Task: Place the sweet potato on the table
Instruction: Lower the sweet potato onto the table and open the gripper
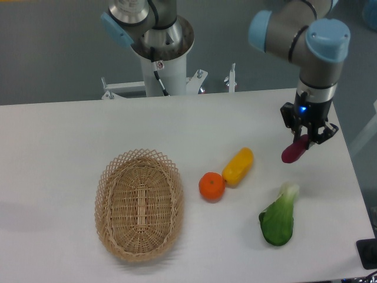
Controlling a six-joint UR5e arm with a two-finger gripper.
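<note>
The reddish-purple sweet potato (293, 151) hangs tilted between the fingers of my gripper (306, 139), which is shut on its upper end. It sits over the right part of the white table (70, 130), to the right of the yellow fruit (238, 166) and above the green vegetable (278, 216). Whether its lower tip touches the tabletop cannot be told from this view.
An orange (212, 186) lies beside the yellow fruit near the table's middle. A woven oval basket (139, 203) stands at the front left. The arm's base column (160, 53) rises behind the table's back edge. The table's right edge runs close past the gripper.
</note>
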